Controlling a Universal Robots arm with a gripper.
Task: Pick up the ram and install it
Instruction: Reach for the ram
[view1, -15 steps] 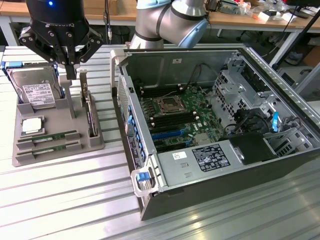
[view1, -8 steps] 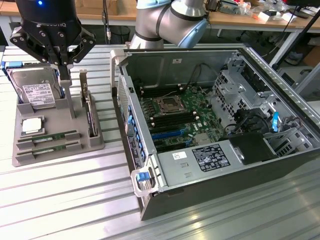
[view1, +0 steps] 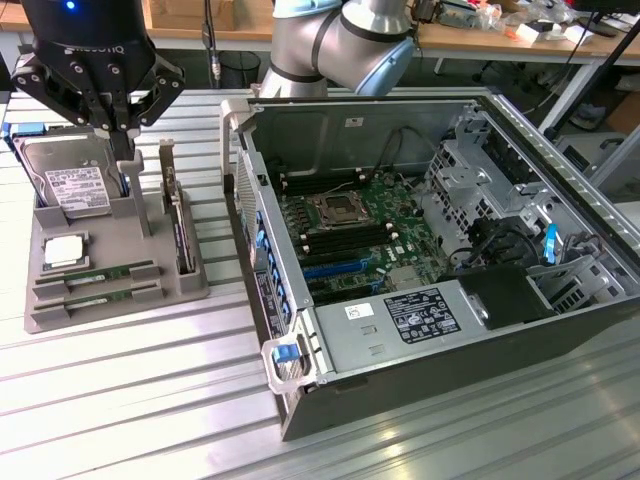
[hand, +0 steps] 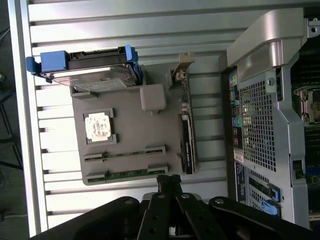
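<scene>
Since the ram (view1: 95, 273) sits edge-up in a slot at the six-o'clock end of the grey tray (view1: 120, 240) in the exterior view, with the empty gripper (view1: 125, 150) hanging over its twelve-o'clock end, jaws pressed together, a clean pick likely needs them spread and squared across the stick's thin edge.

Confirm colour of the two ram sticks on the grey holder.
Green. The ram sticks show best in the exterior view, slotted in the grey holder.

Two ram sticks (view1: 97, 272), one processor (view1: 62, 252)
</scene>
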